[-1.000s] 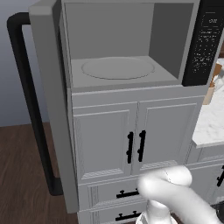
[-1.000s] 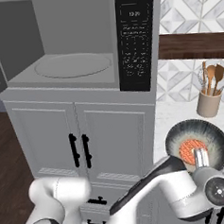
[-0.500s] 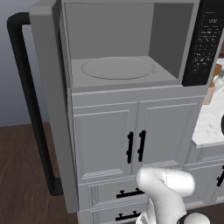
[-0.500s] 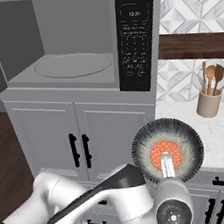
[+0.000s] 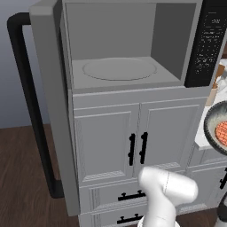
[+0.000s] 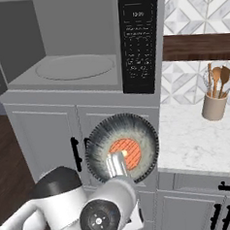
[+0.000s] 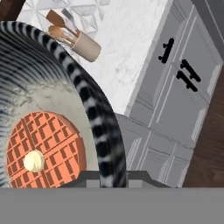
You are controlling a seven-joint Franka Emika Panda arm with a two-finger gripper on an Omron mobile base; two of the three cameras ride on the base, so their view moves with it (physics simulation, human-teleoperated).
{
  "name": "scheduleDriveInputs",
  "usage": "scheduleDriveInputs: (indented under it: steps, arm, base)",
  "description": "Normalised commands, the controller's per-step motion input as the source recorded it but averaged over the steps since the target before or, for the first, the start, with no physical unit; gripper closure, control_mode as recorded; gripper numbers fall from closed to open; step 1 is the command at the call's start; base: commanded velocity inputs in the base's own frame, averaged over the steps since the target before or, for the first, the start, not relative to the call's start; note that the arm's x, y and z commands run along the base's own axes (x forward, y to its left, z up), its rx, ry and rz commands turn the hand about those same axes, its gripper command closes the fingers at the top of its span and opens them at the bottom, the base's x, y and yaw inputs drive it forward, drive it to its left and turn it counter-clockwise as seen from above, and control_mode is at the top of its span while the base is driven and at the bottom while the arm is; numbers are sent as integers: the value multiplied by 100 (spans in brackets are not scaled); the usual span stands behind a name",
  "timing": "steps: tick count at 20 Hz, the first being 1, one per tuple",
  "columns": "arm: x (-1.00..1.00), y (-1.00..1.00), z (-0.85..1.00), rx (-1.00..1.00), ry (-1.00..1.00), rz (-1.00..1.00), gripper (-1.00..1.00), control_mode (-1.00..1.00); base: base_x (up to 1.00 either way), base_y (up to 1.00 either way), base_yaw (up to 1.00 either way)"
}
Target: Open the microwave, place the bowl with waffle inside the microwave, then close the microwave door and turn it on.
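Left base view shows you the microwave (image 5: 128, 48) with its cavity bare and the microwave door (image 5: 46, 106) swung wide to the left; the bowl (image 5: 218, 128) enters at the right edge, lower than the cavity floor. Right base view — the tool (image 6: 116, 161) is clamped on the bowl's near rim, the waffle (image 6: 125, 152) inside, so the cavity lies up and to the left. Hand view confirms the rim pinched between the fingers, with the marble worktop (image 7: 127, 48) beyond.

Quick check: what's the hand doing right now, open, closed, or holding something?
Hand: closed on the rim of the bowl, which is held off the counter with the waffle inside.
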Motion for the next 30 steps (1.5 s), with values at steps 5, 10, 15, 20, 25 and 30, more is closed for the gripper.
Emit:
scheduleDriveInputs:
  steps: [5,10,15,20,25,30]
  arm:
    - [-9,92,65,-8,1,15,100,-100]
    - [10,60,89,-3,3,4,100,-100]
    - [34,8,100,0,10,0,100,-100]
    - [25,28,80,-1,5,0,100,-100]
    - [25,83,11,-5,-3,1,100,-100]
    - [61,78,6,0,0,2,100,-100]
  base:
    - [0,0,0]
    - [0,0,0]
    - [0,0,0]
    - [0,0,0]
    - [0,0,0]
    - [0,0,0]
